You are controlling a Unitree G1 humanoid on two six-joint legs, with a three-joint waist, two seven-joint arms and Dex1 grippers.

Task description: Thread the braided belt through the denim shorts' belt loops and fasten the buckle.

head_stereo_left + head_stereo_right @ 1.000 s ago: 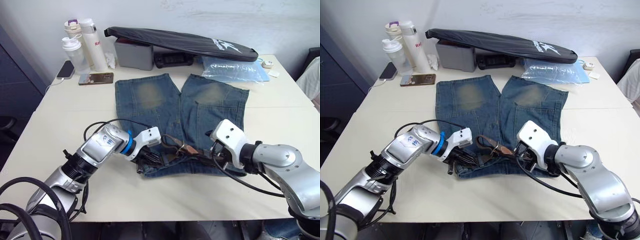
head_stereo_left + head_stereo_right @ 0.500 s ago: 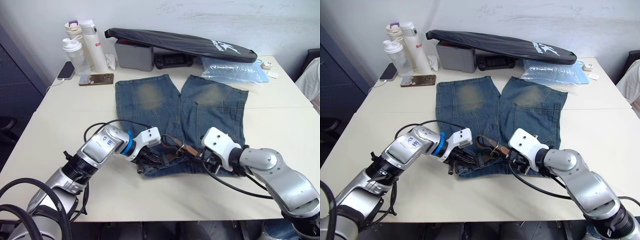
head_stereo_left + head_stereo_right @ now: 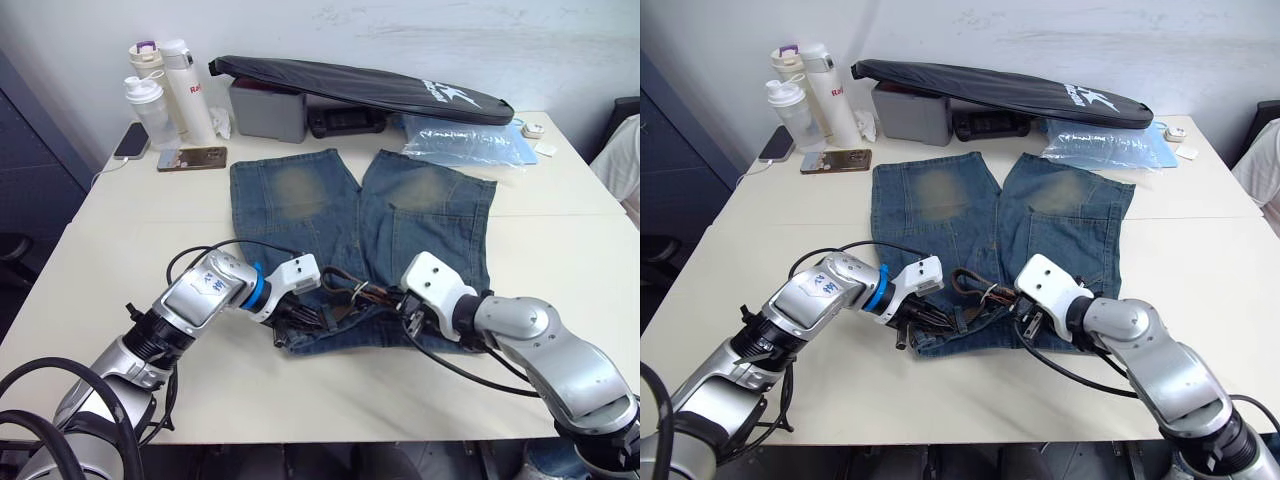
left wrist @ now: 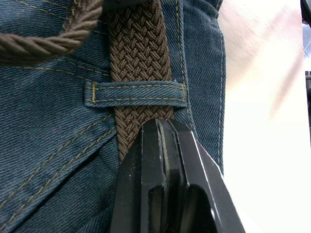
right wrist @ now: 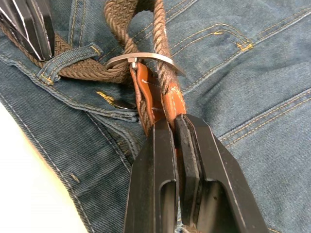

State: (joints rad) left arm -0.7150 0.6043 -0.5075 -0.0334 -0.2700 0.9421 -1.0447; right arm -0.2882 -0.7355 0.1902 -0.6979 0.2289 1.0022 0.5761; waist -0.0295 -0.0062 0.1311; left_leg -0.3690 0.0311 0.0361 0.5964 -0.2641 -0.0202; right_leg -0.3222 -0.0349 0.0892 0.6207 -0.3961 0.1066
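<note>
The denim shorts (image 3: 400,210) lie flat on the table, waistband toward me. The brown braided belt (image 3: 345,285) runs along the waistband and passes under a belt loop (image 4: 136,93). My left gripper (image 4: 163,127) is shut on the belt just short of that loop, at the waistband's left part (image 3: 305,315). My right gripper (image 5: 172,121) is shut on the belt's tan leather end, right behind the silver buckle (image 5: 141,58). Seen from the head, that gripper (image 3: 400,305) sits at the waistband's middle. A loose loop of belt rises between the two grippers.
Behind the shorts lie a long black bag (image 3: 360,85) on a grey box (image 3: 265,108), and a plastic bag (image 3: 470,140). Bottles (image 3: 165,90) and two phones (image 3: 192,157) stand at the back left. The table (image 3: 120,250) is bare beside the shorts.
My right arm has moved left along the waistband to the buckle end, and its gripper has shut on the belt there. The left arm has stayed put.
</note>
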